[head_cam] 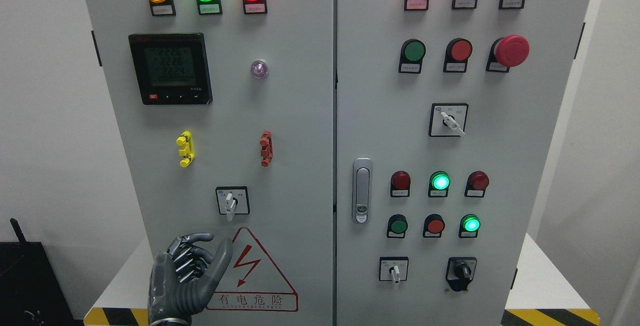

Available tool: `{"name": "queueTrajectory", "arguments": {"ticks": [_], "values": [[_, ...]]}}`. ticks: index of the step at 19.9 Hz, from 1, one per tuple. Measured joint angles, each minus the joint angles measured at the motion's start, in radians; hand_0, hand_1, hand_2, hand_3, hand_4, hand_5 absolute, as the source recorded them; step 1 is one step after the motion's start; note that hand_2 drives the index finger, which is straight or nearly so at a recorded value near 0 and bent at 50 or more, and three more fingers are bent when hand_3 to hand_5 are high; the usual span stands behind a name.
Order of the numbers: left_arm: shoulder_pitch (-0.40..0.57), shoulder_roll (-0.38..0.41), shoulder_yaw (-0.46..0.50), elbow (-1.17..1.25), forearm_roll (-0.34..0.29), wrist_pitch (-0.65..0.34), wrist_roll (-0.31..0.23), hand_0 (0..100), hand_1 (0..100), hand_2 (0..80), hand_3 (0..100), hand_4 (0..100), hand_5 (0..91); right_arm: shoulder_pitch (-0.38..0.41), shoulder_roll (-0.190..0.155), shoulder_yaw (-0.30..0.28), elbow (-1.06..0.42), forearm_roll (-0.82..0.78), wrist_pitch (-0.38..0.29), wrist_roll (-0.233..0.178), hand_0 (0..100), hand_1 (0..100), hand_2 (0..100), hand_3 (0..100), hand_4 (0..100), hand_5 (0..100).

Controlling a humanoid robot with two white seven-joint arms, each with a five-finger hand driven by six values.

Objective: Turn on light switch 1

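Observation:
A grey two-door electrical cabinet (300, 116) fills the head view. On its left door a small white rotary selector switch (231, 202) sits in a black-framed plate, its lever pointing straight down. My left hand (205, 258) rises from the bottom edge just below and left of that switch, apart from it. Its fingers are curled toward the palm, the thumb sticks up, and it holds nothing. More selector switches are on the right door: a white one (449, 120), a low white one (395, 271) and a black knob (462, 271). My right hand is out of view.
The left door carries a digital meter (170, 68), yellow (185, 148) and red (266, 148) clips, and a red warning triangle (250, 273). Lit pilot lamps line the top. A door handle (362, 190) and a red mushroom button (511, 50) stick out on the right door.

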Motion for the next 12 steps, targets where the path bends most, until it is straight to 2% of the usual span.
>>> {"name": "queueTrajectory", "arguments": {"ticks": [12], "values": [[-0.059,-0.016,-0.022,0.001,-0.018,0.056,0.035,10,69,47.0,84,91,81.4,0.0,0.0,0.0,0.0,0.0,0.0,0.0,31,0,0,0,0,0]]}}
